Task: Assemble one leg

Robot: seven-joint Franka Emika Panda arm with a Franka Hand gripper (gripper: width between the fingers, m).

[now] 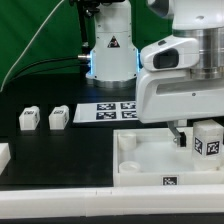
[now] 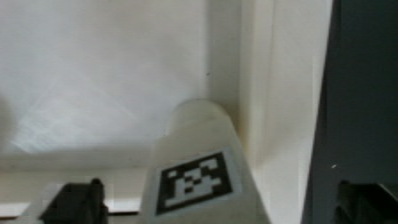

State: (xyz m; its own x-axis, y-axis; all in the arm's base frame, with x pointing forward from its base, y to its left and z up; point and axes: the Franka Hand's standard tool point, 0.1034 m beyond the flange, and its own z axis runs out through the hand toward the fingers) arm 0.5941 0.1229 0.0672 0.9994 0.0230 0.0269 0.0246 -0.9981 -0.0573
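A leg (image 1: 207, 140), a small white block with a black-and-white tag, stands upright at the corner of the large white tray (image 1: 145, 160) on the exterior view's right. My gripper (image 1: 197, 140) hangs over that corner with its jaws either side of the leg. In the wrist view the leg (image 2: 196, 175) lies between the two dark fingertips (image 2: 75, 205), with a gap on each side, so the gripper (image 2: 219, 207) is open around it. The white tray floor (image 2: 107, 80) fills the wrist view behind it.
Two more small white legs (image 1: 29, 120) (image 1: 58, 117) lie on the black table at the exterior view's left. The marker board (image 1: 108, 110) lies behind the tray, before the arm's base (image 1: 110, 55). A white part (image 1: 4, 155) shows at the left edge.
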